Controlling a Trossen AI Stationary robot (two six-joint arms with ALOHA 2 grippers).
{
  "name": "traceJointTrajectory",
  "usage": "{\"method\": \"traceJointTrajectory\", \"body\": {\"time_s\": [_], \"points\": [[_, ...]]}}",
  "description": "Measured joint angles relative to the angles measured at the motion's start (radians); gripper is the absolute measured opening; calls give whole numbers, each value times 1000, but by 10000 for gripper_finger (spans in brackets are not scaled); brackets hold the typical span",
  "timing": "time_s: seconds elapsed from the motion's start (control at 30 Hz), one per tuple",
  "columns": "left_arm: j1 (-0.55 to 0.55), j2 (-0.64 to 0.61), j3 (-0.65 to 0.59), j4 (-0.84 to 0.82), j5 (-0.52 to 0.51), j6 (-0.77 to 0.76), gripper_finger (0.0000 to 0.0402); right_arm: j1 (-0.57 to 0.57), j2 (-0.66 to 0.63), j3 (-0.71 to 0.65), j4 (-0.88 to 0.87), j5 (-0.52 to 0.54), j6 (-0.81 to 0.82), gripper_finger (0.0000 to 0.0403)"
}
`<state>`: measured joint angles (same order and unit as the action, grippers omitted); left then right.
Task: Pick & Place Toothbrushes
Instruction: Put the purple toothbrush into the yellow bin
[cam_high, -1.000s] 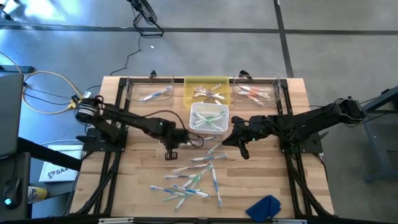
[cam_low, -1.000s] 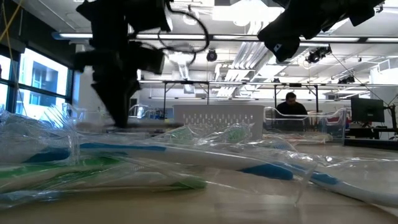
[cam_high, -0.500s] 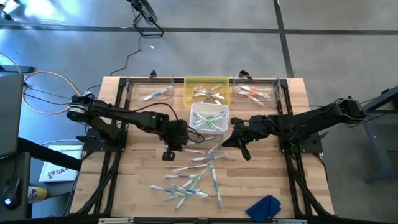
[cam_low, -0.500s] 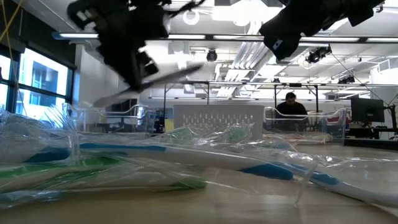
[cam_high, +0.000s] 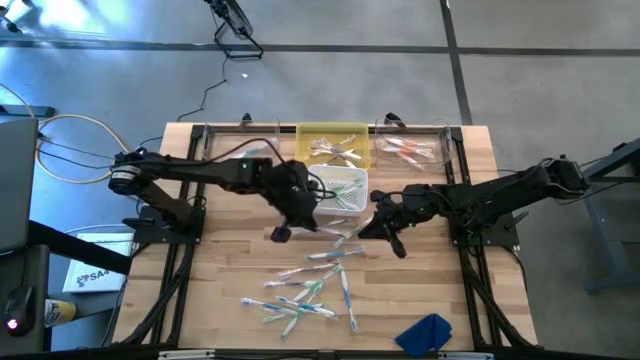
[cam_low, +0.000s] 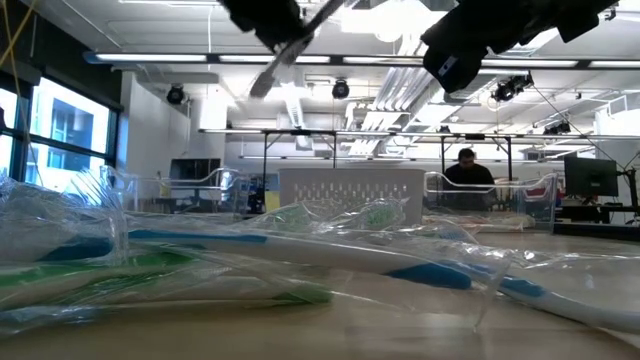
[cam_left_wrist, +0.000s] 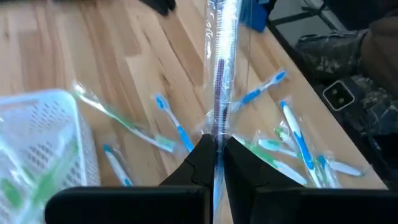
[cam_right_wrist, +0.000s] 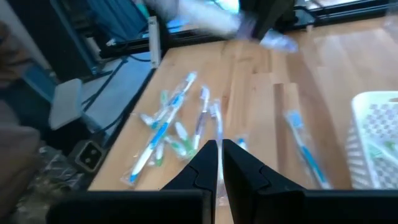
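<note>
My left gripper hangs above the table's middle, just near of the white basket, shut on a toothbrush in a clear wrapper. The low view shows that toothbrush slanting high up below the gripper. A little to the right, my right gripper hovers shut, and I see nothing between its fingers. Several wrapped toothbrushes lie flat on the near half of the table. My left gripper pinches the wrapped toothbrush between its two fingers near its middle. The fingers slant downward toward the right and lie along the toothbrush, part of whose length runs on ahead of them. It is lifted clear of the table.
Along the far edge stand a clear bin holding a blue toothbrush, a yellow bin and a clear bin with red ones. Green toothbrushes lie in the white basket. A blue cloth lies at the near right corner.
My left gripper has risen from the table and swung toward the white basket, rolling and tipping up as it went. The wrapped toothbrush came up with it, from lying near the table to slanting high above it.
</note>
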<state>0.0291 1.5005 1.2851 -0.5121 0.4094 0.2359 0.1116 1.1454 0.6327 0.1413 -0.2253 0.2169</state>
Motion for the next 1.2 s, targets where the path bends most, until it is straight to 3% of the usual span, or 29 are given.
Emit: {"method": "traceJointTrajectory", "body": {"time_s": [0.17,0.43,0.7,1.2], "points": [[-3,0,74,-65,-40,49,10,0,0,0,5,-41,0,16],[-3,1,83,-75,-102,54,10,0,-8,0,24,-37,-3,16],[9,4,83,48,-125,107,10,0,-8,0,36,-38,-3,16],[377,2,83,120,-140,179,10,0,-8,0,58,-39,-13,16]]}}
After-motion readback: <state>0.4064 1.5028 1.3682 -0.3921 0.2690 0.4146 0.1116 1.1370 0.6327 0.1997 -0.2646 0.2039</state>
